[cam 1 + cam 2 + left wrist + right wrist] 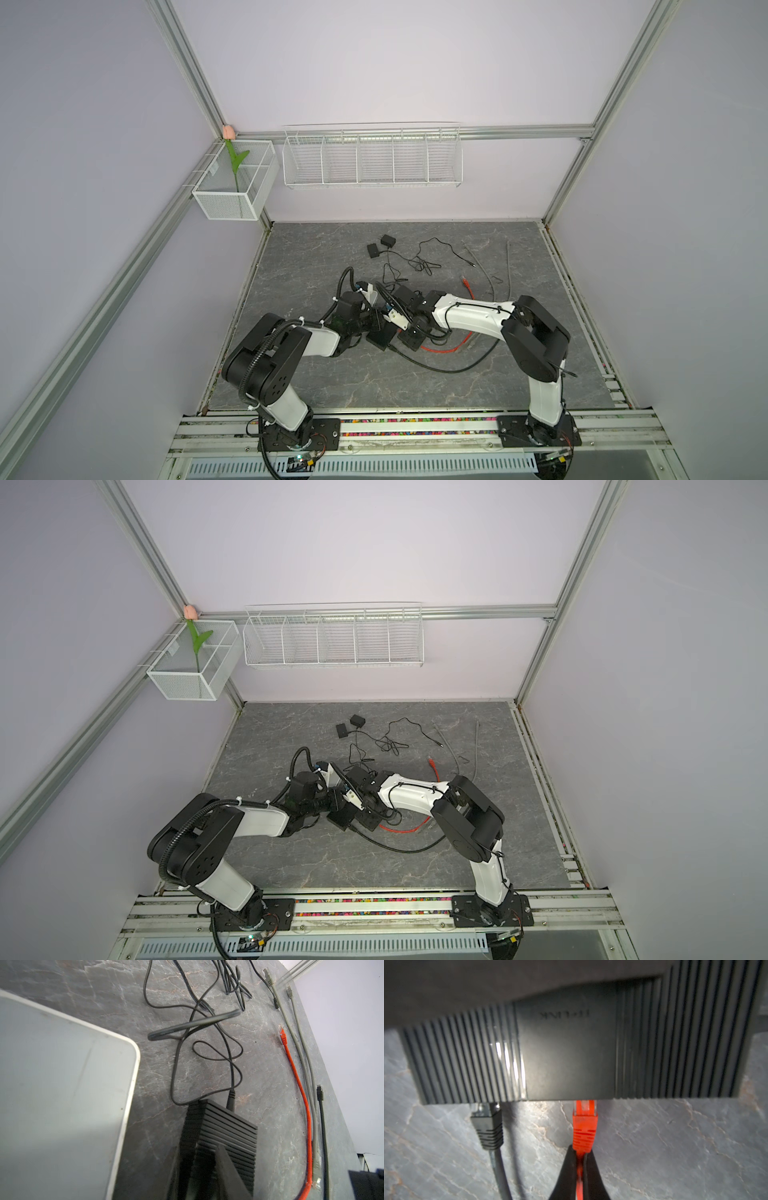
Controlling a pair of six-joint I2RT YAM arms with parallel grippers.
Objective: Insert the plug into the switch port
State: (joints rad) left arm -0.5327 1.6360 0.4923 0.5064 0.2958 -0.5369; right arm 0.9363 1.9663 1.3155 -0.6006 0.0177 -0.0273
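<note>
Only the right wrist view shows the orange plug [584,1126] up close. Its clear tip meets the edge of the black switch [566,1047], but I cannot tell how far in it goes. The right gripper [579,1157] is squeezed tight on the orange cable [579,1184] just behind the plug. A black plug [488,1126] sits in a port beside it. In both top views the arms hide all this, and the switch [380,338] lies near the table's middle under the two grippers. The left wrist view shows the left gripper [203,1159] closed part way around the switch, holding it. The loose orange end [464,281] of the cable lies at 2 o'clock from the switch, near two grey cables [494,270]. Two black power blocks [380,246] lie at 12 o'clock. Bare table [353,386] stretches toward 6 o'clock up to the front rail [415,422].
</note>
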